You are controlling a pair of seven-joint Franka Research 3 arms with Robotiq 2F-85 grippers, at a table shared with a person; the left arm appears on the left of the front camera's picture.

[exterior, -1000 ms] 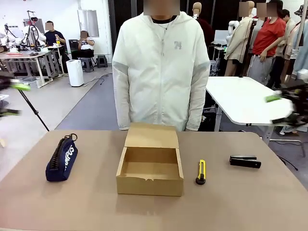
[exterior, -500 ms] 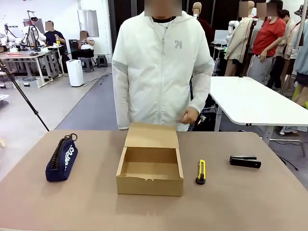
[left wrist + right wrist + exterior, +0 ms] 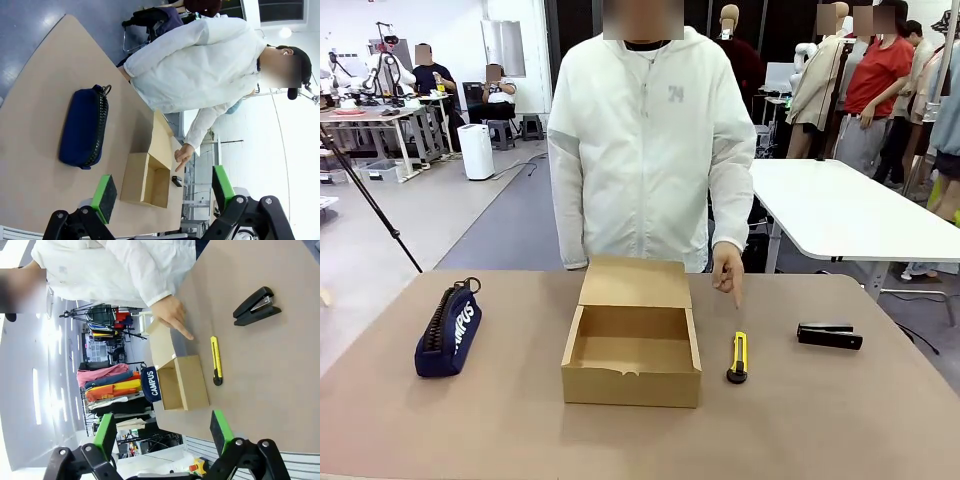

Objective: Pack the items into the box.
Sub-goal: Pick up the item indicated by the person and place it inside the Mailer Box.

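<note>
The open brown box (image 3: 632, 345) sits mid-table with its flap lid standing up at the back and nothing inside. A navy "CAMPUS" pouch (image 3: 448, 330) lies to its left. On the right are a yellow-and-black pen-like tool (image 3: 738, 357) and a black stapler-like bar (image 3: 830, 336). A person's hand (image 3: 727, 272) points down at the yellow tool. My left gripper (image 3: 164, 192) hangs open high over the table, looking down on the pouch (image 3: 82, 127) and box (image 3: 147, 180). My right gripper (image 3: 162, 434) is open too, well above the stapler bar (image 3: 256, 306), yellow tool (image 3: 215, 360) and box (image 3: 185, 382).
The person in a white jacket (image 3: 650, 150) stands at the table's far edge, right behind the box. A white table (image 3: 830, 205) stands behind on the right. A black tripod leg (image 3: 375, 215) slants at the left beyond the tabletop.
The blurred grippers seen at both picture edges a second ago have left the front view. The person's hand has come out and down to point at the yellow tool.
</note>
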